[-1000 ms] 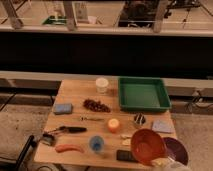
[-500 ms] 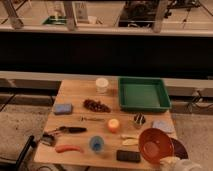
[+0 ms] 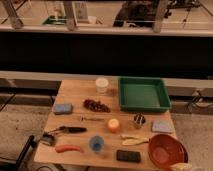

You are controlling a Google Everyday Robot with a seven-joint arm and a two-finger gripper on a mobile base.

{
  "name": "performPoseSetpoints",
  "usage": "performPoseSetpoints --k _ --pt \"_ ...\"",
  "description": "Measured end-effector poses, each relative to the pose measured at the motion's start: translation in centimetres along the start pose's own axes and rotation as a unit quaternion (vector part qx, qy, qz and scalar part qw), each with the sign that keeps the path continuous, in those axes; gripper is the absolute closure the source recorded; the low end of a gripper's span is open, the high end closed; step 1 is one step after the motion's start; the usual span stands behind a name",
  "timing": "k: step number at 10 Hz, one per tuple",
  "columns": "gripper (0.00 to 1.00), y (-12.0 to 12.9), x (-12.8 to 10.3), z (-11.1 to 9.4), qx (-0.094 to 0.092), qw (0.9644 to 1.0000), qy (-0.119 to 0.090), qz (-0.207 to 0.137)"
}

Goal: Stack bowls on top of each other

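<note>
The orange-red bowl is at the front right corner of the wooden table. It is upright with its opening up. Only a thin right edge of the dark purple bowl shows; the rest of it is covered by the orange-red bowl. A pale part of my gripper shows at the bottom edge of the camera view, right at the front rim of the orange-red bowl. Most of the arm is out of view.
A square green tray is at the back right, a white cup beside it. Grapes, a blue sponge, an orange, a small blue cup, a black block and a banana lie across the table.
The orange-red bowl has moved right, step by step, over the spot of the dark purple bowl, which showed beside it before and is now mostly hidden.
</note>
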Motion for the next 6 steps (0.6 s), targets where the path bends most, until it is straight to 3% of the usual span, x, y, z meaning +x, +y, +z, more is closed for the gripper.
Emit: performPoseSetpoints --k 6 --pt "1.0 -0.4 1.8 2.7 0.012 0.9999 0.006 0.005"
